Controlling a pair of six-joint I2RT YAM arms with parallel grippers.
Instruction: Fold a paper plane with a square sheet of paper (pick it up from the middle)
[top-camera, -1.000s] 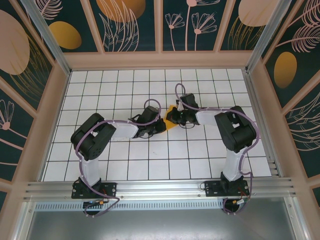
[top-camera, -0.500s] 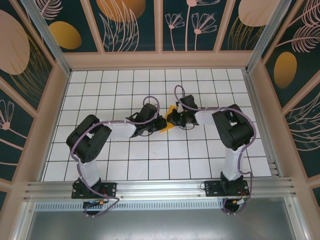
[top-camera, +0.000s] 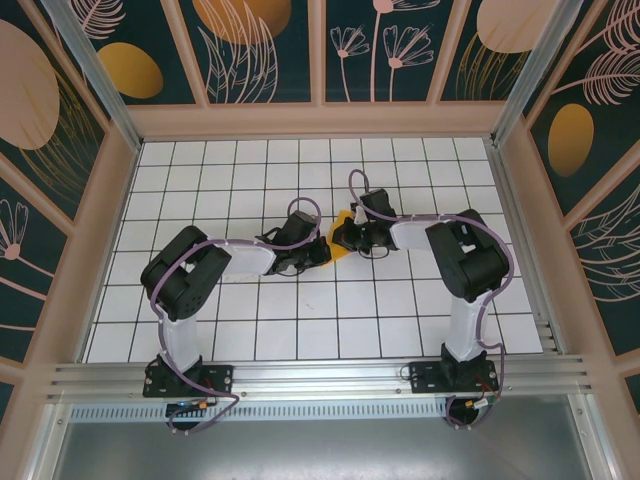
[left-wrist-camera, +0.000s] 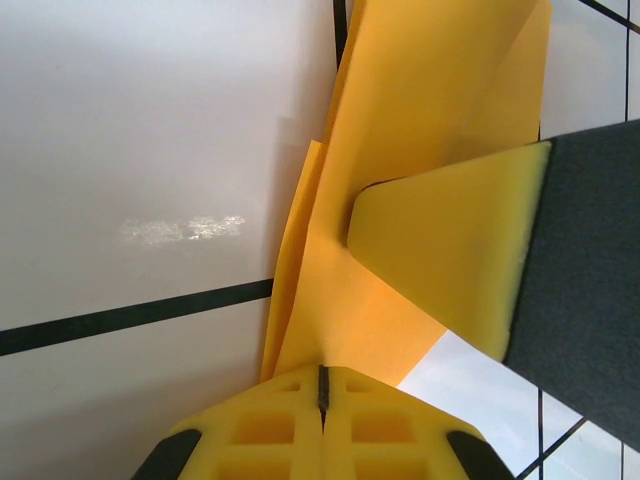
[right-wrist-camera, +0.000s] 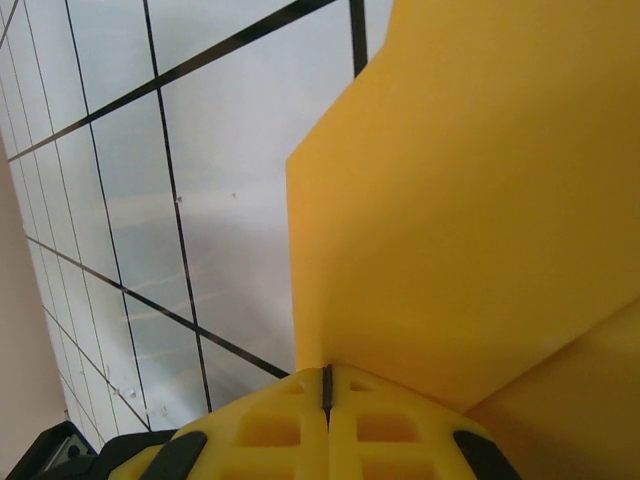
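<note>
Orange-yellow folded sheet (left-wrist-camera: 420, 120) sits midway, left gripper (left-wrist-camera: 322, 372) and right gripper (right-wrist-camera: 326, 372) both pinching it from opposite sides.

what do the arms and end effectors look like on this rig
Both the left arm and right arm have black joint housings, white links and a purple cable looping along them. The left end effector and right end effector have yellow fingers with square cut-outs, on black mounts.
</note>
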